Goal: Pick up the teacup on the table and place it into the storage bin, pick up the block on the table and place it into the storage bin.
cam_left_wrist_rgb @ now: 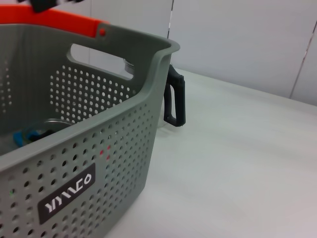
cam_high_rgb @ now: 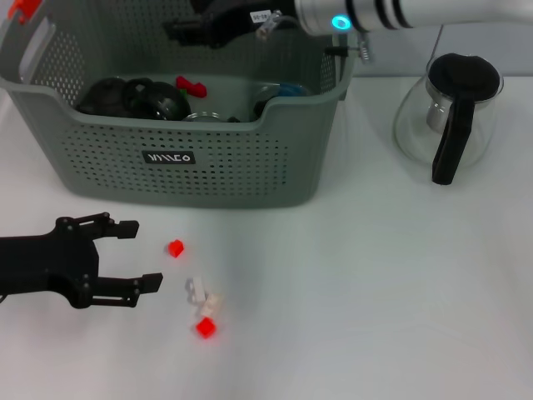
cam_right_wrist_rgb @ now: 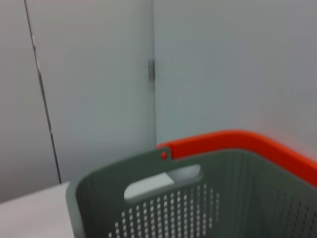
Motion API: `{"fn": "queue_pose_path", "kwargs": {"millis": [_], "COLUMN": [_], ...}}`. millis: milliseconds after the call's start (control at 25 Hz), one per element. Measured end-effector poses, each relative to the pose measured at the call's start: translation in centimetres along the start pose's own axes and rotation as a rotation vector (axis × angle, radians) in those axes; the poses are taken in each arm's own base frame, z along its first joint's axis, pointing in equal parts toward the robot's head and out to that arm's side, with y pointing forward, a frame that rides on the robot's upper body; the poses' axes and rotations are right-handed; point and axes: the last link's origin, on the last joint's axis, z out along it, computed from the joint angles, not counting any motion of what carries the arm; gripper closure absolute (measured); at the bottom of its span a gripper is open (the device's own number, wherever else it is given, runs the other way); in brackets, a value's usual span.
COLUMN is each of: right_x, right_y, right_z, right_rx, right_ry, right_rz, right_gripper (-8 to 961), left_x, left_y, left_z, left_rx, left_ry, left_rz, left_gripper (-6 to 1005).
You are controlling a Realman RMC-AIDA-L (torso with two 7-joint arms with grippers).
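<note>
Left gripper (cam_high_rgb: 137,254) fingers spread beside blocks (cam_high_rgb: 200,300), storage bin (cam_high_rgb: 200,167) contents visible

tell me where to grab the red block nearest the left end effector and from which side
Grip the small red block across its two opposite side faces, coming straight down from above. It sits low on the table, apart from the other blocks, just ahead of the open left end effector.

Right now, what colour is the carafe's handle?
Black; the carafe's handle shows best in the head view.
</note>
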Motion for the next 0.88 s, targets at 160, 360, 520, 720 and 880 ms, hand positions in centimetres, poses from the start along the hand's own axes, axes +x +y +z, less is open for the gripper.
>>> {"fn": "queue_pose_path", "kwargs": {"millis": [160, 360, 520, 720, 880], "right_x": [0.3, 3.0, 6.2, 9.3, 10.8], "right_y": [1.1, 2.5, 4.5, 6.4, 7.3], "right_z": [-2.7, -7.6, -10.7, -11.5, -9.9], "right_rx": [-0.122, -0.267, -0.442, -0.584, -0.623], "right_ry": [-0.112, -0.181, -0.12, 0.077, 0.245], "right_rz": [-0.032, -0.076, -0.117, -0.088, -0.105], "right_gripper": [325, 192, 110, 31, 24], "left_x": [0.0, -0.6, -1.2, -1.6, -1.7], "left_y": [0.0, -0.4, -0.7, -1.1, -1.1], "left_z": [-0.1, -0.9, -1.5, -2.2, -2.4], "left_rx": [0.0, 0.033, 0.068, 0.113, 0.129], "left_ry": [-0.002, -0.042, -0.06, -0.05, -0.042], "left_rz": [0.002, -0.012, -0.028, -0.063, -0.082], "left_gripper": [95, 96, 96, 97, 98]}}
